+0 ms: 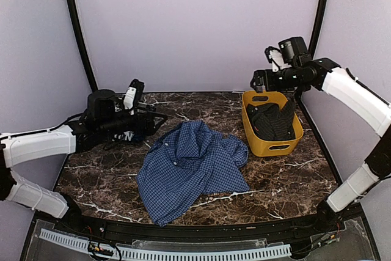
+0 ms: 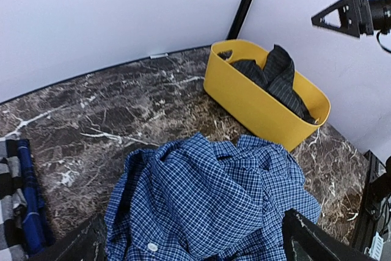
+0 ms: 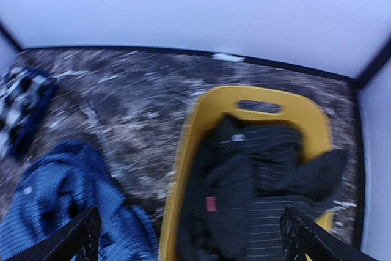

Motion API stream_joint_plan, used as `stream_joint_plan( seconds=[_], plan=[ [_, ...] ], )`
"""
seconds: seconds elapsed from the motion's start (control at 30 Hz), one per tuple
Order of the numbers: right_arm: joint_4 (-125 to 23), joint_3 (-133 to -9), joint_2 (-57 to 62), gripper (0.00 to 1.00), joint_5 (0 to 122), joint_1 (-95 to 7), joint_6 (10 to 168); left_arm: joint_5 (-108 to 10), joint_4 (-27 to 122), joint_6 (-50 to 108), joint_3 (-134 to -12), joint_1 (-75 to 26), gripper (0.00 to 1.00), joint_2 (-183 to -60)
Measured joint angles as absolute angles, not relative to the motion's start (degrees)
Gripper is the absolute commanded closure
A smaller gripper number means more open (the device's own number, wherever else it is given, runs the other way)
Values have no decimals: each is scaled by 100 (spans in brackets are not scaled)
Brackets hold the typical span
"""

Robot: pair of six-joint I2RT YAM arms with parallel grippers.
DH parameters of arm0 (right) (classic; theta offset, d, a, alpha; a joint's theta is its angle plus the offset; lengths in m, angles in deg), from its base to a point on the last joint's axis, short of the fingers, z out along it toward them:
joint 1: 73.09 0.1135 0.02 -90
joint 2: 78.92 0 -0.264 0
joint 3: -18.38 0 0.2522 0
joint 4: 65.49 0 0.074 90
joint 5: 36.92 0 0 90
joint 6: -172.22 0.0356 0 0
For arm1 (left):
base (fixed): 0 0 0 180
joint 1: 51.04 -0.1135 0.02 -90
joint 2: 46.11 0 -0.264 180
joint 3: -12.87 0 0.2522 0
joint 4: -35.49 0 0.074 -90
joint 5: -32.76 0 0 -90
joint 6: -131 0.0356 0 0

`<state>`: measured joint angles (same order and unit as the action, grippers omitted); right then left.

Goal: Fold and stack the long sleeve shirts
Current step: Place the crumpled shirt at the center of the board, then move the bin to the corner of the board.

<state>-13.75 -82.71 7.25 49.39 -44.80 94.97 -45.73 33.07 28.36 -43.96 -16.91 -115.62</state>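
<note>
The blue fine-check shirt (image 1: 192,169) lies crumpled in the middle of the table; it also shows in the left wrist view (image 2: 208,203) and the right wrist view (image 3: 58,212). The black-and-white plaid shirt (image 1: 126,135) with navy lining lies at the back left, mostly hidden under my left arm; part of it shows in the wrist views (image 2: 15,203) (image 3: 24,99). My left gripper (image 1: 159,119) is open and empty, held well above the table near the blue shirt's left edge (image 2: 195,249). My right gripper (image 1: 259,81) is open and empty, held high over the bin (image 3: 195,242).
A yellow plastic bin (image 1: 252,137) stands at the back right with a dark pinstriped garment (image 1: 272,120) in it. The bin (image 2: 250,99) and the garment (image 3: 256,175) show in the wrist views. Marble tabletop (image 1: 287,181); white walls close around. The right wrist view is blurred.
</note>
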Motion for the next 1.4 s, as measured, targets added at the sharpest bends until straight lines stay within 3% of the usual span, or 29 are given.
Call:
stream_joint_plan(
  seconds=[0.17,0.33,0.8,0.9,1.13,1.17,1.4],
  plan=[
    [-1271,-7788,435,4,3635,-5734,9486,-4632,3735,2975,-4995,-1280,1,-12732],
    [-1227,-6956,771,16,3514,-6506,9480,-4693,3954,3037,-5087,-1005,1,-13318],
    [-1684,-6462,1490,89,4437,-7660,9469,-4827,4098,3091,-5251,-806,1,-13641],
    [-1738,-6575,1574,100,4603,-8025,9397,-4829,4080,3091,-5273,-800,1,-13683],
    [-1950,-7076,2041,100,4747,-8475,9375,-4932,4078,3148,-5338,-800,1,-13853],
    [-1966,-7187,2151,96,4708,-8565,9372,-4954,4078,3166,-5338,-800,1,-13877],
    [-1933,-8197,2830,24,4347,-8875,9167,-5080,4242,3397,-5741,-800,1,-14354]
  ],
)
